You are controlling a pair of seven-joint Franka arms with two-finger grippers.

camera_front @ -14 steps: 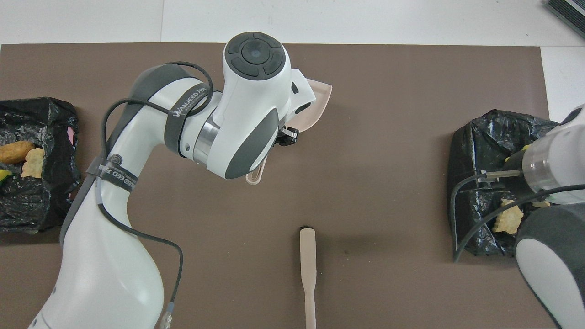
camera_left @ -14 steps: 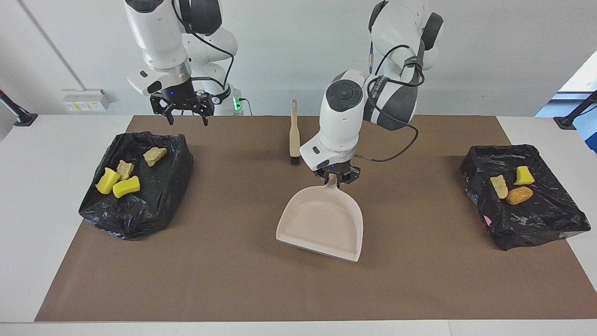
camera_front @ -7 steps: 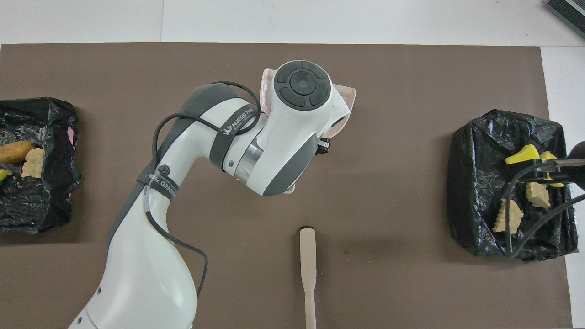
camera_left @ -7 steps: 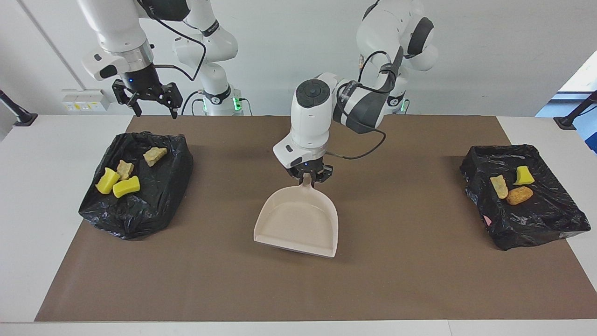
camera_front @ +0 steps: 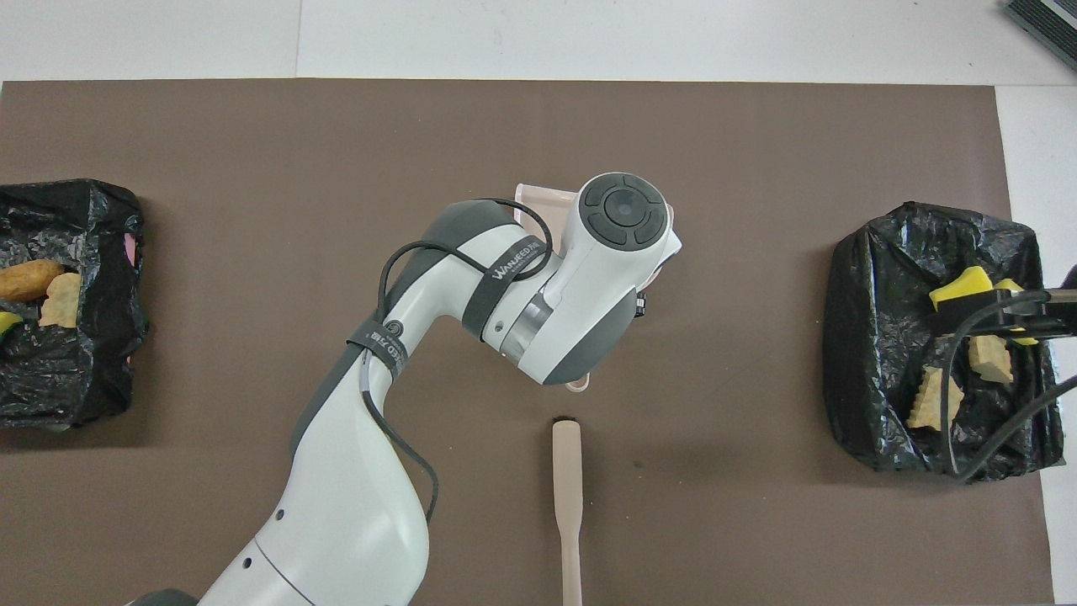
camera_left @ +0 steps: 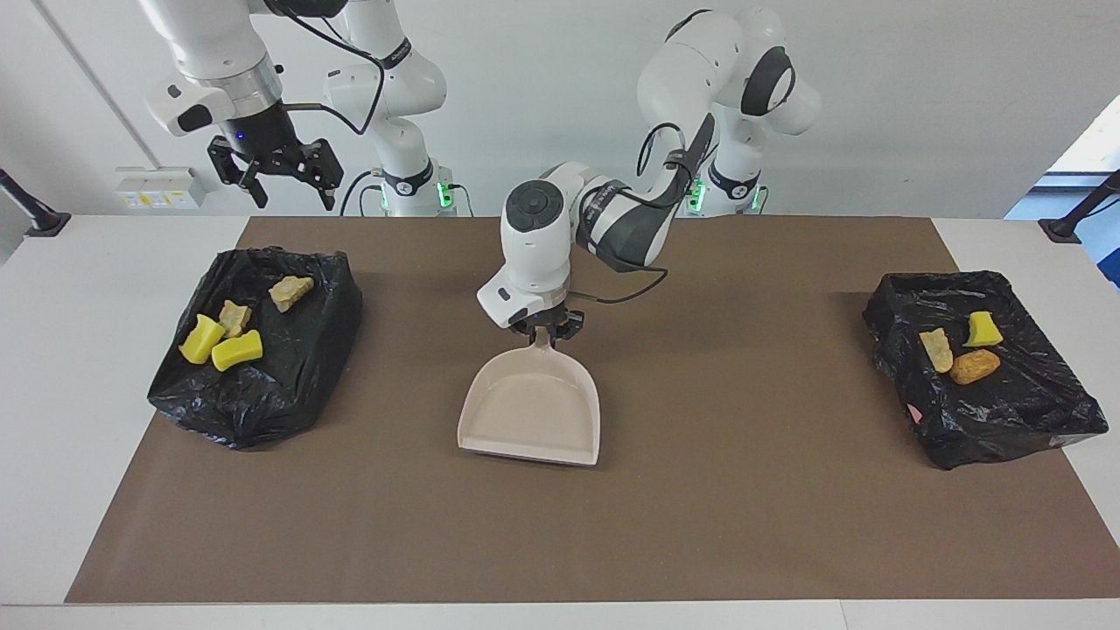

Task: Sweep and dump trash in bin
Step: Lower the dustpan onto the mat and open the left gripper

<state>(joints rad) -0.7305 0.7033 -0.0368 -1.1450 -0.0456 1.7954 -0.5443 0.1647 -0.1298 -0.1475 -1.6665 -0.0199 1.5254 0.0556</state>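
The brown table mat (camera_left: 752, 490) carried two black bag-lined bins (camera_left: 258, 350) (camera_left: 980, 367) holding all the yellow, orange and tan trash chunks (camera_left: 236, 350). The left gripper (camera_left: 546, 328) clamped the beige plastic dustpan (camera_left: 534, 411) by its handle; the right gripper (camera_left: 273, 171) hung spread wide over the table edge. The beige brush (camera_front: 567, 497) lay near the robots.

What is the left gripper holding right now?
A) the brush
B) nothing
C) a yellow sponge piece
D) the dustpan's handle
D: the left gripper is shut on the handle of the empty dustpan, while the brush lies untouched on the mat nearer the robots.
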